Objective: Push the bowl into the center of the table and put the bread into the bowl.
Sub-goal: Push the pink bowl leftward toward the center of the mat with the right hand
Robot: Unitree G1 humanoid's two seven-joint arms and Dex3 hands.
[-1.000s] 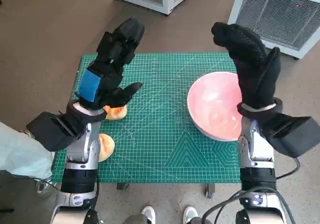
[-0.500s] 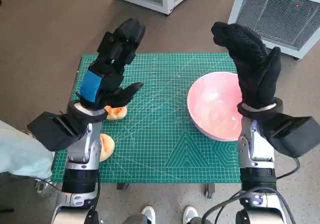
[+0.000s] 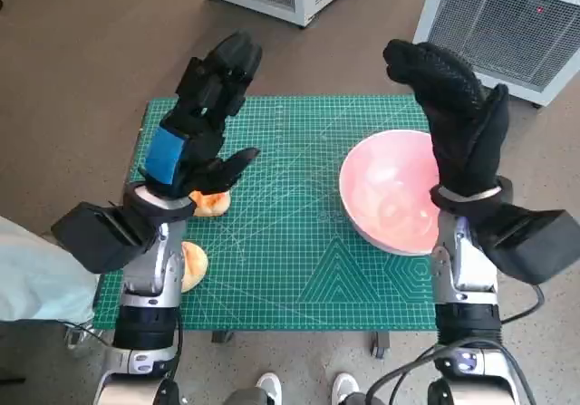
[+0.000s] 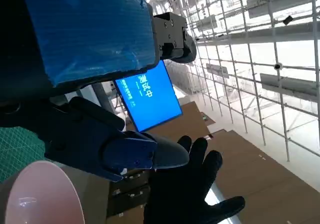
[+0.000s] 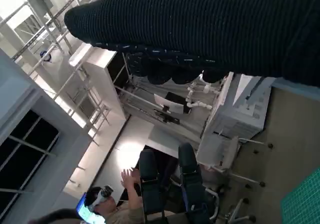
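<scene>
Since the earlier frames almost nothing has moved: both arms hold the same raised pose, the bowl and bread lie where they were, and only the pale cloth at the picture's lower left edge has shifted slightly.

The left hand (image 3: 201, 120) is raised above the left part of the tabletop (image 3: 299, 269), fingers apart and holding nothing. The right hand (image 3: 458, 120) is raised over the right side, fingers extended upward, also empty; it appears as a spread glove in the left wrist view (image 4: 192, 194).

The pink bowl (image 3: 394, 192) sits on the green cutting mat (image 3: 290, 233) well to the right of centre, its near rim partly hidden by the right forearm. One bread roll (image 3: 213, 203) lies at the mat's left side, just below the left hand's thumb; a second bread roll (image 3: 192, 265) lies nearer the robot, partly hidden by the left forearm.

Handling, as a judgement: the bowl looks like light, rigid, smooth plastic and should slide readily on the mat. Push low on its outer right wall, not at the rim, to avoid tipping. The bread is soft and light; take it across its middle with a gentle enclosing grip, since firm pressure would crush it.

A seated person (image 5: 107, 204) shows in the right wrist view.
</scene>
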